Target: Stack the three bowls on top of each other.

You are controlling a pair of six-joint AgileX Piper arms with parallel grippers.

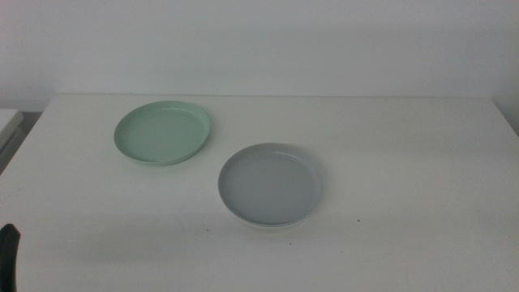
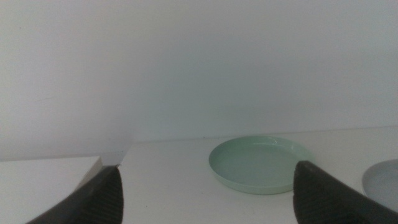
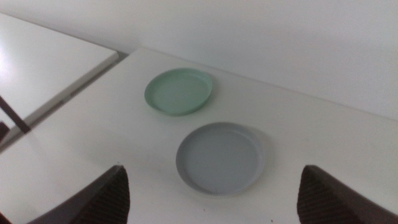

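The mint green bowl [image 1: 165, 133] sits alone at the table's back left; it also shows in the left wrist view [image 2: 260, 163] and the right wrist view [image 3: 180, 91]. The grey bowl [image 1: 270, 184] lies near the table's middle, also in the right wrist view [image 3: 221, 157]. A thin white rim [image 1: 263, 225] shows under its near edge, so the grey bowl appears to rest in the white bowl. My left gripper [image 2: 206, 168] is open and empty, low at the front left, facing the green bowl. My right gripper [image 3: 212, 169] is open and empty, above the table and outside the middle view.
A dark part of the left arm [image 1: 8, 251] shows at the bottom left edge. A second white surface [image 3: 43, 62] stands beside the table's left edge, with a gap between. A plain white wall [image 1: 259, 40] runs behind the table.
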